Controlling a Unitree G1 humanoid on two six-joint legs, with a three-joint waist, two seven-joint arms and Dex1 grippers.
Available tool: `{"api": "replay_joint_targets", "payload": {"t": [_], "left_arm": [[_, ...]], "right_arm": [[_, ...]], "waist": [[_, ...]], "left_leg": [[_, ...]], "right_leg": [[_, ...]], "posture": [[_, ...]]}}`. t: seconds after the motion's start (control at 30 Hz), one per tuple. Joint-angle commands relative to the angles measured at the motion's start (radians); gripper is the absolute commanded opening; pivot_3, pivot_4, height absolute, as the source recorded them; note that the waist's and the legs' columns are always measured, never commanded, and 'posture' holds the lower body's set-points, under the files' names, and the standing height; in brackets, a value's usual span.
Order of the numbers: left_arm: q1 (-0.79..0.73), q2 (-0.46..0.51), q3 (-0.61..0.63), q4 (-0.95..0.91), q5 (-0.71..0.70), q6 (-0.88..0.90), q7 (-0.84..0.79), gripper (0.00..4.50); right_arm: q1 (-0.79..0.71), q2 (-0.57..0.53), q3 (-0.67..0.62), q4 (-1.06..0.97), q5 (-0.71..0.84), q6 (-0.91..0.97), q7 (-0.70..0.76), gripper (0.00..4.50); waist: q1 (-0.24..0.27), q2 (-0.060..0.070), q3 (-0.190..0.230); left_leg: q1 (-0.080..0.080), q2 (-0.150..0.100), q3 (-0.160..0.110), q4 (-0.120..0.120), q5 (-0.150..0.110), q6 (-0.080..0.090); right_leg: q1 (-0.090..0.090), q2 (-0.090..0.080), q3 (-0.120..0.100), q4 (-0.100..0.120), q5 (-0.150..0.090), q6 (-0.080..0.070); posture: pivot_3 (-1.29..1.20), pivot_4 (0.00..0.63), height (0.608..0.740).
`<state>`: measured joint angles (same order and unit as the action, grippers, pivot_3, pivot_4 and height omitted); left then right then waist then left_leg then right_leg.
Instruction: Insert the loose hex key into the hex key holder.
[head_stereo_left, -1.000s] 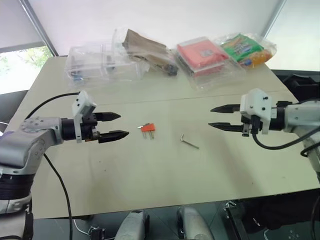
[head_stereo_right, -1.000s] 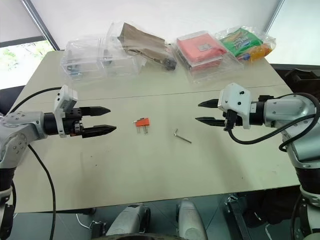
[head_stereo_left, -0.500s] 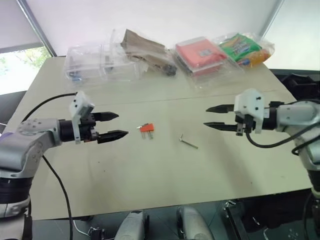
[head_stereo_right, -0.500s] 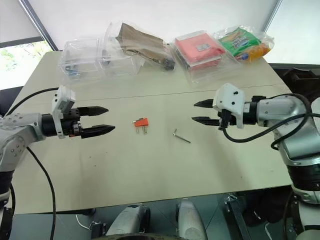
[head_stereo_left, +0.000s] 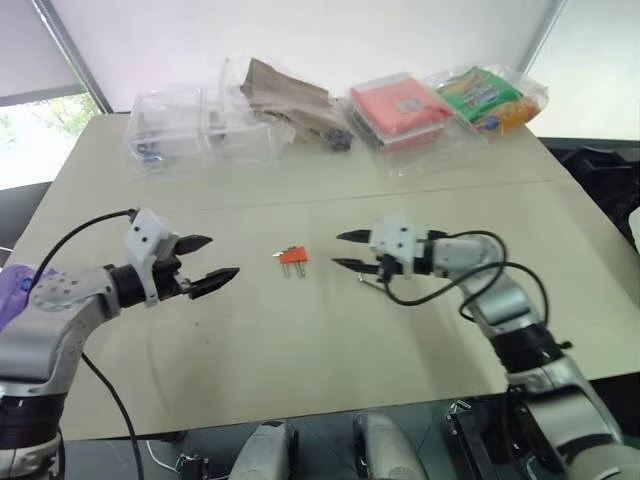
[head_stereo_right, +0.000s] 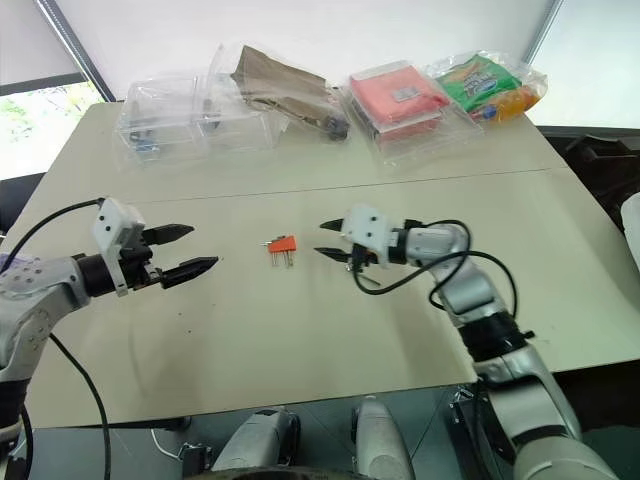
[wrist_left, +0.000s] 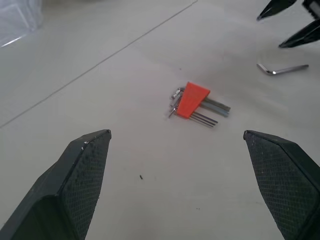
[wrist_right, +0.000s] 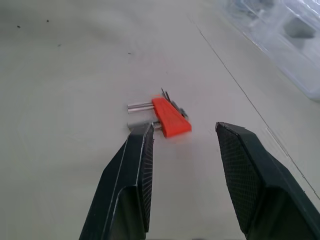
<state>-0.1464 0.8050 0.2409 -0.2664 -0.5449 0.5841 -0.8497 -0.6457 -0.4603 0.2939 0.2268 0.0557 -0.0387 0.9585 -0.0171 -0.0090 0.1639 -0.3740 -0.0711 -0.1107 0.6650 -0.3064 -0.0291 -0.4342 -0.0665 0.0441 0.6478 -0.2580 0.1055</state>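
The hex key holder (head_stereo_left: 293, 257), a small red-orange block with thin dark keys sticking out, lies flat at the middle of the beige table (head_stereo_left: 300, 350). The loose hex key (wrist_left: 282, 70), a thin grey L-shaped rod, lies just to its right, under my right gripper's body. My right gripper (head_stereo_left: 338, 250) hovers low, close to the right of the holder. It points at the holder, open, with nothing between its fingers. In the right wrist view the holder (wrist_right: 170, 118) sits just beyond the fingertips (wrist_right: 142, 135). My left gripper (head_stereo_left: 222, 257) stands wide open to the holder's left, a short way off.
Along the table's far edge stand clear plastic boxes (head_stereo_left: 200, 130), a brown paper bag (head_stereo_left: 285, 90), a flat red packet in clear plastic (head_stereo_left: 405, 108) and a green snack bag (head_stereo_left: 485, 95). A seam (head_stereo_left: 450, 190) crosses the table behind the holder.
My right gripper has swung left and down, from the table's right side to just beside the holder, passing over the loose hex key. The left gripper has drawn a little left and lower.
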Motion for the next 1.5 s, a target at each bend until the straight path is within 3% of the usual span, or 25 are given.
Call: {"api": "replay_joint_targets", "payload": {"t": [0.03,0.07,0.17,0.4,0.63,1.07,1.5], "left_arm": [[0.021,0.010,0.055,-0.050,-0.001,-0.001,0.029,4.50],[0.035,0.009,0.066,-0.069,-0.006,0.005,0.038,4.50],[0.073,0.008,0.094,-0.100,-0.016,0.012,0.054,4.50],[0.128,-0.011,0.123,-0.172,-0.031,0.036,0.104,4.50],[0.154,-0.015,0.149,-0.208,-0.047,0.047,0.134,4.50],[0.182,-0.017,0.177,-0.247,-0.066,0.064,0.160,4.50],[0.176,-0.030,0.162,-0.256,-0.072,0.066,0.189,4.50]], "right_arm": [[-0.093,0.063,0.019,0.173,-0.055,-0.121,-0.026,2.55],[-0.122,0.085,0.027,0.232,-0.072,-0.153,-0.033,2.83],[-0.189,0.139,0.034,0.374,-0.110,-0.241,-0.058,4.35],[-0.286,0.186,0.051,0.646,-0.192,-0.401,-0.095,4.35],[-0.319,0.215,0.053,0.787,-0.250,-0.489,-0.137,4.35],[-0.295,0.316,0.009,0.802,-0.215,-0.399,-0.098,4.35],[-0.268,0.309,0.009,0.806,-0.237,-0.279,-0.063,4.35]], "waist": [[-0.002,0.000,0.000],[-0.002,0.000,0.000],[-0.003,0.000,0.000],[-0.002,0.000,0.000],[-0.016,0.000,0.000],[-0.038,0.000,0.000],[-0.039,0.001,-0.001]], "left_leg": [[0.000,0.000,0.000,0.000,0.001,-0.001],[0.000,0.000,0.000,0.000,0.001,-0.002],[0.000,0.000,0.000,-0.001,0.002,-0.003],[0.000,0.000,0.000,-0.001,0.002,-0.003],[0.000,0.000,0.000,-0.001,0.002,-0.004],[0.001,0.000,-0.001,-0.004,0.002,-0.004],[0.001,0.000,-0.001,-0.004,0.002,-0.004]], "right_leg": [[0.000,0.000,0.000,0.000,0.000,0.000],[0.000,0.000,0.000,0.000,0.000,0.000],[-0.001,0.000,0.000,0.000,0.000,0.000],[0.000,0.001,0.000,0.000,0.000,0.000],[-0.001,0.001,0.000,0.001,0.000,0.000],[-0.002,0.002,0.000,0.002,0.000,0.000],[-0.001,0.002,0.000,0.002,0.000,0.000]], "posture": [[0.00,0.150,0.740],[0.00,0.150,0.740],[0.00,0.150,0.740],[0.00,0.150,0.740],[0.00,0.150,0.740],[0.00,0.150,0.740],[0.00,0.150,0.740]]}}
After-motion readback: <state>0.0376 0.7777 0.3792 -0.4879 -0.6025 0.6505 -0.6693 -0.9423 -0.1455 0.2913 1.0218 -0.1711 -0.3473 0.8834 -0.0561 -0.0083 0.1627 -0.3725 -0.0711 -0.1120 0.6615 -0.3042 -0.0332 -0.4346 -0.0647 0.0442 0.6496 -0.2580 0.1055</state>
